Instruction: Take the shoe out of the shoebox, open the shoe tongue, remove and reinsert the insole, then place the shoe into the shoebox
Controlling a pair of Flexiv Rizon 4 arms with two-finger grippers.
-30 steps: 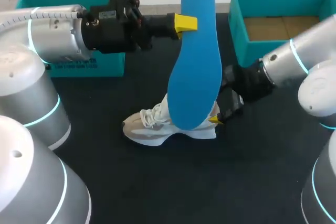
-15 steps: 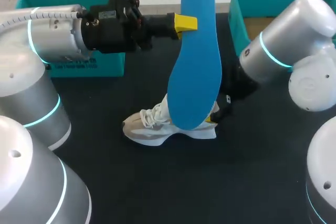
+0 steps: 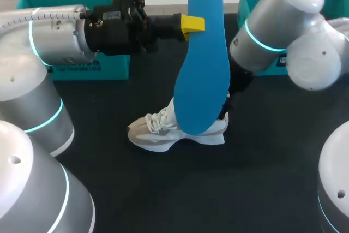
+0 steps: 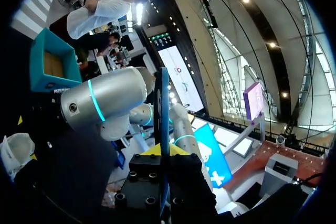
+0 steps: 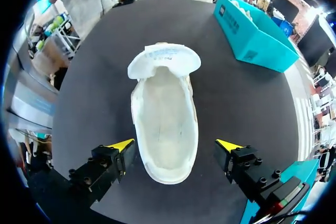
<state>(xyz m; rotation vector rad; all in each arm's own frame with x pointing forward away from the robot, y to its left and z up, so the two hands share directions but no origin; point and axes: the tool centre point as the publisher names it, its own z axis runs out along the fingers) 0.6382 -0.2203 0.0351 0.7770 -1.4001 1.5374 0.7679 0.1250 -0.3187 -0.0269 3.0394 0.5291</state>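
Jaws of the left gripper (image 3: 192, 24) pinch the blue insole (image 3: 203, 75), upright above the white shoe (image 5: 165, 114). The right gripper (image 5: 176, 146) is spread astride the heel. I judge the insole light and floppy: feed it toe-first. My right arm crowds the teal shoebox (image 3: 246, 9).

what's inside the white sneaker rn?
Nothing visible: white sneaker shows a bare pale footbed; blue foam insole is out, in the left gripper. Toe end is covered by the tongue.

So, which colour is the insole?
Bright blue insole, clearest in the head view.
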